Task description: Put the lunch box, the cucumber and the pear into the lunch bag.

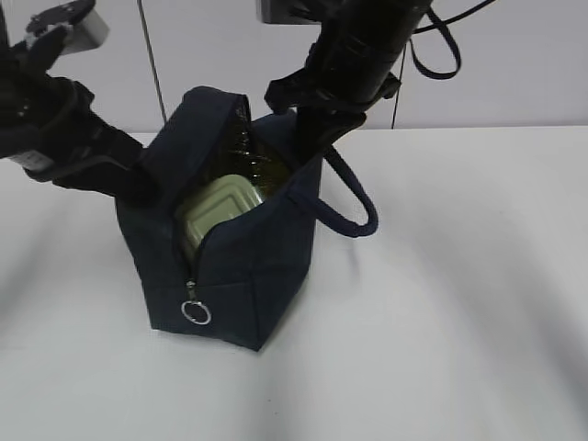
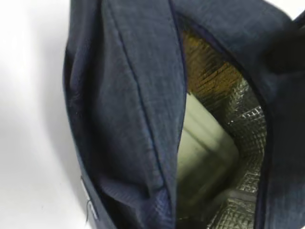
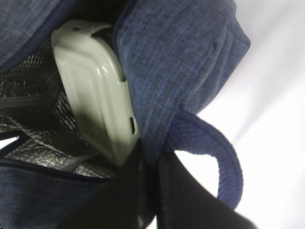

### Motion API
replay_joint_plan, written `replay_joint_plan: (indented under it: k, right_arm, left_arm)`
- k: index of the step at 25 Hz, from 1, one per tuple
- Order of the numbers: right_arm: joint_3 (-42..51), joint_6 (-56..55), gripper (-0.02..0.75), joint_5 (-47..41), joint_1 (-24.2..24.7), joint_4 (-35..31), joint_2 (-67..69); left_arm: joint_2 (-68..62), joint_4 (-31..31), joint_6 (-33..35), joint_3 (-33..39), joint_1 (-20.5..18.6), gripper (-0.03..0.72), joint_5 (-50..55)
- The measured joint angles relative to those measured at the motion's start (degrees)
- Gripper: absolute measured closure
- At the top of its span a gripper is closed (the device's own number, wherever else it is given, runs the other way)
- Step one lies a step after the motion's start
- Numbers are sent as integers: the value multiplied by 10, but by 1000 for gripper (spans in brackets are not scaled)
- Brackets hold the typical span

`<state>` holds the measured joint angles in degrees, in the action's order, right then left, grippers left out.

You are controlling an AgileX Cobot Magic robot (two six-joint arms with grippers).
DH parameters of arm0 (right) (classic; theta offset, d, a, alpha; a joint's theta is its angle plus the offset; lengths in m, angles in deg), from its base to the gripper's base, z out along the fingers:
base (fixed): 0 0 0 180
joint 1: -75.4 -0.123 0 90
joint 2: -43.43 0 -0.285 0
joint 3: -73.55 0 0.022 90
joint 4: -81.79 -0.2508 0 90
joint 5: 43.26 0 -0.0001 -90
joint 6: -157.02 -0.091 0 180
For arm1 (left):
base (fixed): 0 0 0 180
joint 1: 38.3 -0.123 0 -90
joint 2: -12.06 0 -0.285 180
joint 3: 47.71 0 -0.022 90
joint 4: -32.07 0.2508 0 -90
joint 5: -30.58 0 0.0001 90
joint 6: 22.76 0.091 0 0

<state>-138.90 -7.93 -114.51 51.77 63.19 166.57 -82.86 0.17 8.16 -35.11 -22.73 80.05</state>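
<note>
While the dark navy fabric lunch bag (image 1: 230,266) stands unzipped, the exterior view shows the sage-green lidded lunch box (image 1: 216,209) already tilted inside. Left wrist view: left gripper unseen, just bag flap. Right wrist view: right gripper (image 3: 150,186) seems pinched on the bag's rim. Cucumber and pear aren't visible, so I'd guess fetching them comes next.

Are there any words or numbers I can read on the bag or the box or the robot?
None: no words, numbers or signs can be read in any view.
The lunch bag shows plain navy fabric, with no visible label or brand.
The lunch box lid is plain pale green, with no print.
The left wrist view shows a tiny pale mark near the bag's lower edge, too small to tell whether it is writing.
</note>
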Motion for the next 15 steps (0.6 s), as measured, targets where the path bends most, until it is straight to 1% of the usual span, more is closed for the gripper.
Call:
replay_joint_plan:
  k: [3,6,8,11,13,15]
  right_arm:
    - [58,11,732,4,23,-1,-23]
    - [130,38,732,31,38,-20,-47]
    - [172,52,732,60,42,-27,-62]
    - [193,58,724,81,42,-35,-70]
    - [196,72,676,90,42,-48,-70]
    - [196,92,561,101,42,-76,-75]
  left_arm:
    - [-22,-4,-4,-11,22,705,-11]
    - [-36,-8,-8,-23,39,705,-12]
    - [-43,-11,-8,-28,44,705,-13]
    - [-47,-14,-9,-30,46,699,-14]
    - [-48,-14,-9,-30,46,665,-14]
    - [-48,-14,-9,-30,46,599,-12]
